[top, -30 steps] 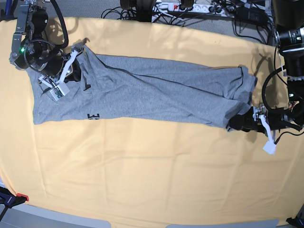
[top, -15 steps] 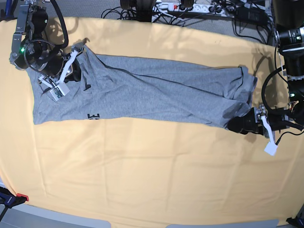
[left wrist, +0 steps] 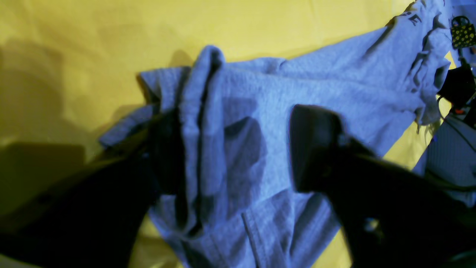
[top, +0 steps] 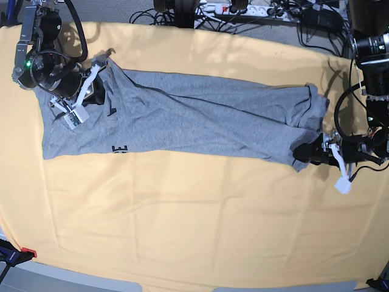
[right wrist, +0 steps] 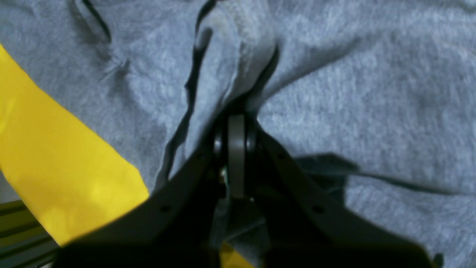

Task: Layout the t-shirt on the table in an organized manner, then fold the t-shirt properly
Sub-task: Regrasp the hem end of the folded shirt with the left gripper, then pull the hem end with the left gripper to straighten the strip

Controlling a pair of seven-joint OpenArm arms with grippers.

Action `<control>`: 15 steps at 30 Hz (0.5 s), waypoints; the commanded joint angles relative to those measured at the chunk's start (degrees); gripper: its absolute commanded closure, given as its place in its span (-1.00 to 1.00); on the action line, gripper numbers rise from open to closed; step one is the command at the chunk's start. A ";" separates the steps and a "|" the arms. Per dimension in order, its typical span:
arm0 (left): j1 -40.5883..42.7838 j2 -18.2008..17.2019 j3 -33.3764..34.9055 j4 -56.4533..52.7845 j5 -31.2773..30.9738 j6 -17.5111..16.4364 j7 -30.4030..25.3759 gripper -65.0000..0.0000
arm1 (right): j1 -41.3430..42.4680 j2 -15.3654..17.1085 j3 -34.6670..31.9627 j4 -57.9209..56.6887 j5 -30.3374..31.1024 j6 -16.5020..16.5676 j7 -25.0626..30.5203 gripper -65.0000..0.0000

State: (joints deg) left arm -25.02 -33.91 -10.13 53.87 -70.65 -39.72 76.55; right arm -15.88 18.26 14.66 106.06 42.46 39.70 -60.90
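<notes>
While the t-shirt (top: 182,121) lies stretched across the table (top: 182,219), right gripper (right wrist: 236,123) at 9 o'clock pinched closed on cloth, left gripper (left wrist: 238,149) at 3 o'clock, jaws apart astride hem folds, grip unclear.

My black fingers (left wrist: 312,149) meet heather-grey t-shirt (top: 194,121) — black lettering (top: 120,148) on it — over a pale yellow-orange table (top: 182,225).

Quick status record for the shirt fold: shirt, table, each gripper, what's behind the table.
t-shirt: grey, lying in a long band across the table, black lettering at its near edge
table: covered by yellow-orange cloth, faint creases
right gripper: shut on a bunched fold at the shirt's collar end
left gripper: jaws apart, straddling the shirt's other end, one finger over the cloth
behind table: cables and a power strip
</notes>
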 commanded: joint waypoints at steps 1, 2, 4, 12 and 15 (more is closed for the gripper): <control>-1.51 -0.81 -0.37 0.87 -1.33 -0.28 -0.81 0.05 | 0.46 0.79 0.24 0.92 1.11 0.30 0.83 1.00; -1.51 -0.79 -0.37 0.87 -1.22 -0.28 -1.18 0.29 | 0.46 0.79 0.24 0.92 1.16 0.30 0.85 1.00; -1.51 -0.83 -0.37 0.87 -0.13 -0.28 -2.08 0.85 | 0.46 0.79 0.24 0.92 1.16 0.30 0.85 1.00; -1.49 -0.85 -0.37 0.87 0.07 -0.28 -1.42 1.00 | 0.48 0.79 0.24 0.92 1.14 0.30 0.85 1.00; -1.33 -1.11 -0.37 0.90 -4.07 -0.28 2.40 1.00 | 0.48 0.79 0.24 0.92 1.14 0.30 0.87 1.00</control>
State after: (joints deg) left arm -24.77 -33.61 -10.13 53.87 -73.32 -39.72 79.72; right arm -15.86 18.26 14.66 106.06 42.44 39.70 -60.90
